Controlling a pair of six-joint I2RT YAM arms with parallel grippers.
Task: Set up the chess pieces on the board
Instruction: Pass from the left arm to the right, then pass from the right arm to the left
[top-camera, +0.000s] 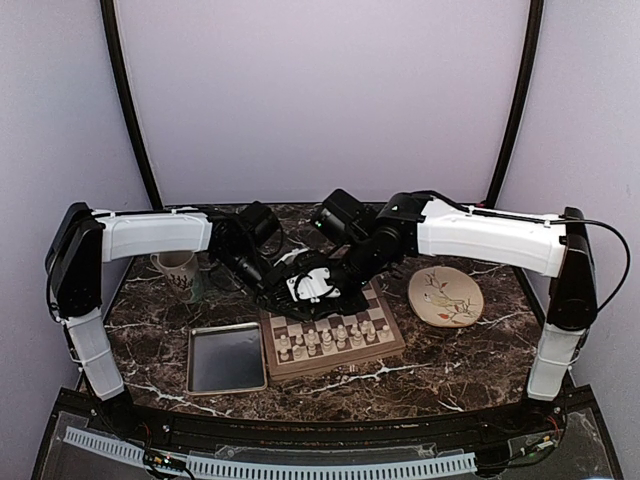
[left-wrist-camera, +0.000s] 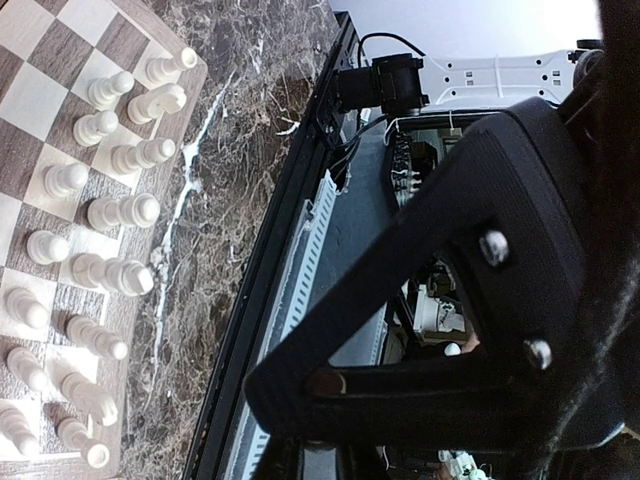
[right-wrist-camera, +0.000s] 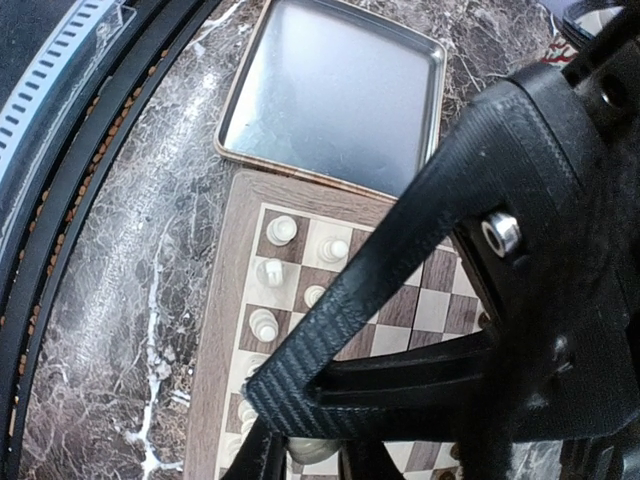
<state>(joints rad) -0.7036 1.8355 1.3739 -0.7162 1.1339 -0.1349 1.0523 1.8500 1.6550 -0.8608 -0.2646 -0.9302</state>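
A: Where does the board (top-camera: 340, 358) sit?

B: On the marble table (top-camera: 450, 360), between a grey tray (top-camera: 227, 360) on its left and a round plate (top-camera: 445, 297) on its right. A mug (top-camera: 178, 270) stands further back on the left. The board is turned slightly, so its near edge rises toward the right.

A: And the chess pieces (top-camera: 330, 338)?

B: The cream ones stand upright on their bases in two rows along the board's near edge. The rows follow that same slight slant. From the left wrist they (left-wrist-camera: 120, 212) fill the two ranks next to the border. The right wrist sees a few (right-wrist-camera: 282, 230) at the corner nearest the tray.

A: What about the arms?

B: Both reach in over the far half of the board, with the left gripper (top-camera: 270, 290) and the right gripper (top-camera: 330, 295) close together there.

A: Are they open, or holding anything?

B: I cannot tell for the left one. The right one is partly open, though I cannot tell whether it is moving. The overhead view shows only a dark tangle. Each wrist camera shows two black fingertips at the bottom edge, with the gap between them. On the right, a cream shape sits between the fingertips (right-wrist-camera: 400, 250), but whether it is gripped is unclear.
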